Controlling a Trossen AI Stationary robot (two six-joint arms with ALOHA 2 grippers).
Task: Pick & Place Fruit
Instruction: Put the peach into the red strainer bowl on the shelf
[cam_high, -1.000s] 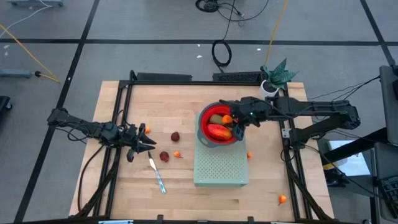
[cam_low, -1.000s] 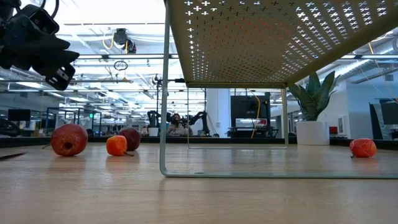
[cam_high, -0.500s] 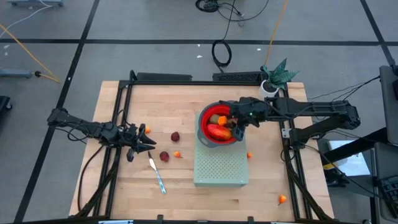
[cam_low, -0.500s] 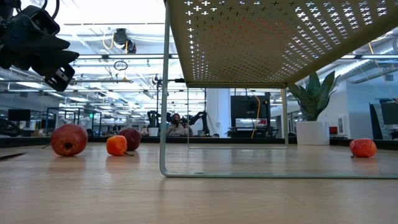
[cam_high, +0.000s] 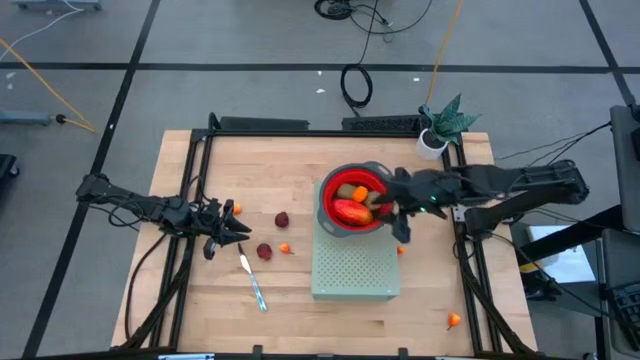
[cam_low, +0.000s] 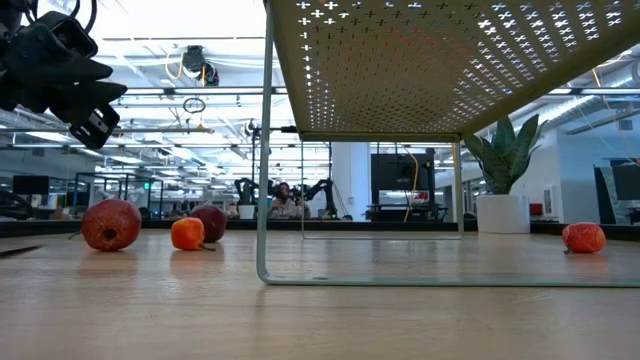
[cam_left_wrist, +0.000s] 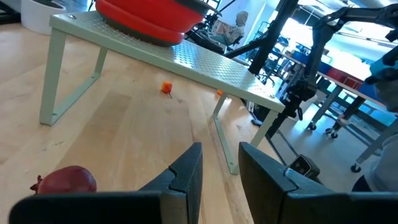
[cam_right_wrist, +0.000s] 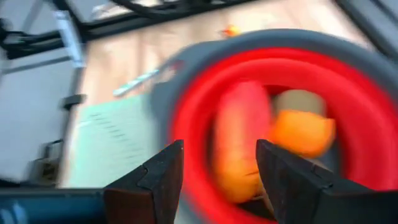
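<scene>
A pale wooden table (cam_high: 200, 290) is sitting on a grey tiled floor, a potted plant (cam_high: 445, 122) at its 1 o'clock corner. A knife (cam_high: 252, 280) is lying at 7 o'clock of centre beside two dark red balls (cam_high: 264, 252), small orange balls scattered about. On a green perforated stand (cam_high: 352, 272), the red bowl (cam_high: 328, 200) is holding the elongated red-orange fruit (cam_high: 350, 211), an oval and an orange ball. The right gripper (cam_high: 385, 206) is hovering at the bowl's 3 o'clock rim, fingers parted, empty. The left gripper (cam_high: 230, 230) is waiting at 9 o'clock, fingers slightly apart, empty.

no readable text, labels, brands, numbers or signs anywhere
</scene>
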